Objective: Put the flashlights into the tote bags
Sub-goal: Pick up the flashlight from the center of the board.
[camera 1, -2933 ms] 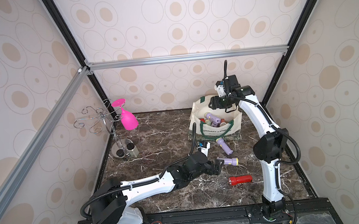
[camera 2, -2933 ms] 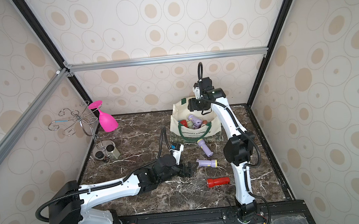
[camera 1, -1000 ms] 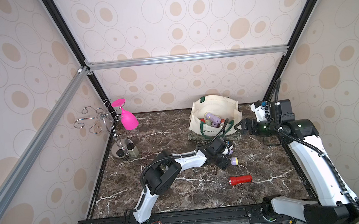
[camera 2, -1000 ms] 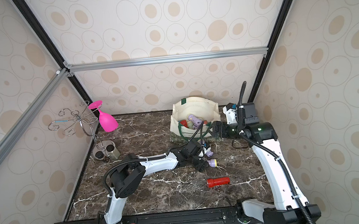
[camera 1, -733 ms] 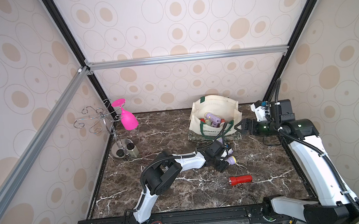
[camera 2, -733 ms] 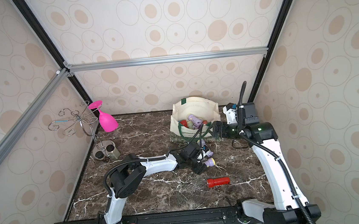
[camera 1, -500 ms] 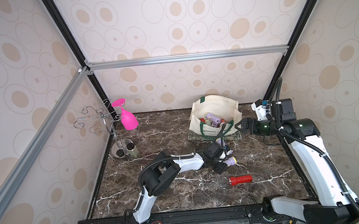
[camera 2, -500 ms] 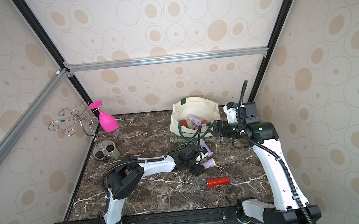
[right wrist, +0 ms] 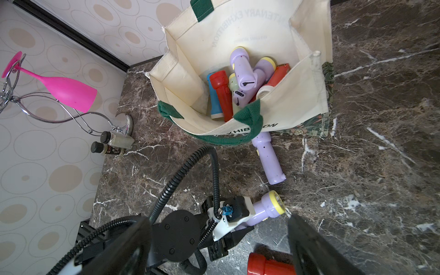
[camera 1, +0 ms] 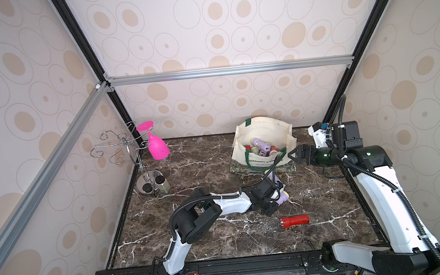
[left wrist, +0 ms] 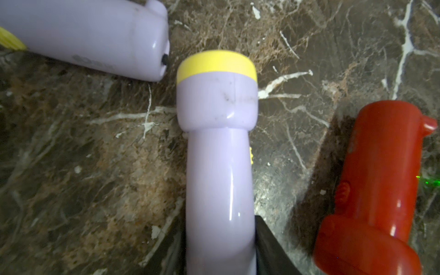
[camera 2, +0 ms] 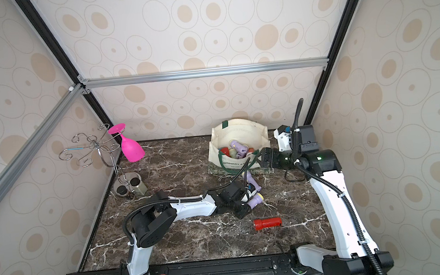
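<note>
My left gripper [left wrist: 220, 257] is shut on the handle of a lilac flashlight [left wrist: 219, 166] with a yellow ring, low over the marble, its black fingers [left wrist: 269, 250] pressed against both sides. Both top views show this left gripper [camera 1: 269, 196] [camera 2: 241, 196] mid-table. A second lilac flashlight [camera 1: 274, 178] [right wrist: 269, 157] lies by the tote bag [camera 1: 263, 137] [right wrist: 295, 100], which holds several flashlights [right wrist: 242, 78]. A red flashlight [camera 1: 294, 221] [left wrist: 376, 190] lies nearer the front. My right gripper [camera 1: 295, 154] [right wrist: 217, 252] hovers open and empty right of the bag.
At the back left a chrome rack [camera 1: 122, 146] carries a hanging pink goblet [camera 1: 156, 147]. Two small bottles [camera 1: 158, 185] stand at its base. Patterned walls close in the table on three sides.
My left gripper's jaws have closed onto the lilac flashlight's handle. The right arm has hardly moved over the last second; earlier it swung from above the bag to its right side.
</note>
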Robot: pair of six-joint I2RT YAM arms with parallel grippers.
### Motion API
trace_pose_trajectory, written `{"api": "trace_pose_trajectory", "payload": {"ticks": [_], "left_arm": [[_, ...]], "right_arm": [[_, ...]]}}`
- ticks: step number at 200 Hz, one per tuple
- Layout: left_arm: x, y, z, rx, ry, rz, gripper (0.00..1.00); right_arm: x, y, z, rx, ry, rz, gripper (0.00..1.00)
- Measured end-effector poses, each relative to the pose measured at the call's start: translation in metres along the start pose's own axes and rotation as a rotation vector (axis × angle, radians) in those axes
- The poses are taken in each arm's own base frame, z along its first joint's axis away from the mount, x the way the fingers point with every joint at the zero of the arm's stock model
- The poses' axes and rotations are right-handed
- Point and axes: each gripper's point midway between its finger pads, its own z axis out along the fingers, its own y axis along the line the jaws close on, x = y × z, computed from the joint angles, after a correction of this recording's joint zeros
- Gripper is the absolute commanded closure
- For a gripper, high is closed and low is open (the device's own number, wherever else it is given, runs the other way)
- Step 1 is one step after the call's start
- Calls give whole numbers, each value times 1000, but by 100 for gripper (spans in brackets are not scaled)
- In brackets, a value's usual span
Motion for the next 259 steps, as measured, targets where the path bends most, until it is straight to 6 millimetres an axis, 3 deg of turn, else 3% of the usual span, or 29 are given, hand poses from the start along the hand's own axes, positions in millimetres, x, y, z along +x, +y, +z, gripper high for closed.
{"api": "trace_pose_trajectory", "payload": {"ticks": [8,21,30,76,100,123,152,199,259], "left_arm": [[0,0,0,-8,-1,3,56],[0,-1,1,-16,-3,6,74],[-3,-3,-1,-17,-12,4,80],[0,-6,-8,-23,-22,-8,86],[11,-6,-21,-25,-15,-47,90],[10,-8,-40,-22,-47,-93,92],[-9,-14,-73,-2,-148,-147,92],[-51,-25,-128,42,-322,-199,92],[-94,-19,-187,87,-520,-279,93]], "right_arm": [[0,0,0,0,0,0,9],[0,0,0,0,0,0,10],[0,0,0,0,0,0,10],[0,1,0,-4,1,0,11],[0,1,0,-4,1,0,11],[0,2,0,-10,2,0,12],[0,8,0,-48,5,-4,16],[-5,33,0,-184,-7,-22,14],[0,69,9,-378,34,-47,13]]}}
